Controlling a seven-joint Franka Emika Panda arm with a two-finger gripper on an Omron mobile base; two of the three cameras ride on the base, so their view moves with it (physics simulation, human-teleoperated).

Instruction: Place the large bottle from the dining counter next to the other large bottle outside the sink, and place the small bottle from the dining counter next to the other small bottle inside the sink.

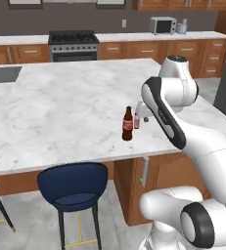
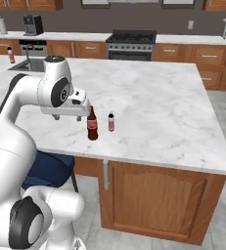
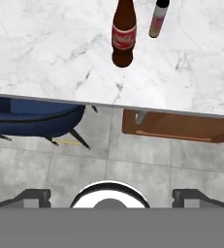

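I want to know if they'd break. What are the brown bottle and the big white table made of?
The brown bottle looks like dark glass: smooth and shiny, with a red label. It might break if it fell. The table top looks like polished marble, white with grey veins, so it's probably hard stone. Its base looks like brown wood.

A dark grey-brown wall (image 1: 85, 19) closes the far side of the kitchen, ahead of the tool; along it run wooden base cabinets (image 1: 134, 50) under a pale worktop, with a black range (image 1: 73, 45) set among them and a microwave (image 1: 163, 25) to the right; a coffee machine (image 2: 33, 24) stands far left; below the tool, grey floor tiles (image 3: 147, 167) and a navy stool (image 1: 74, 184).
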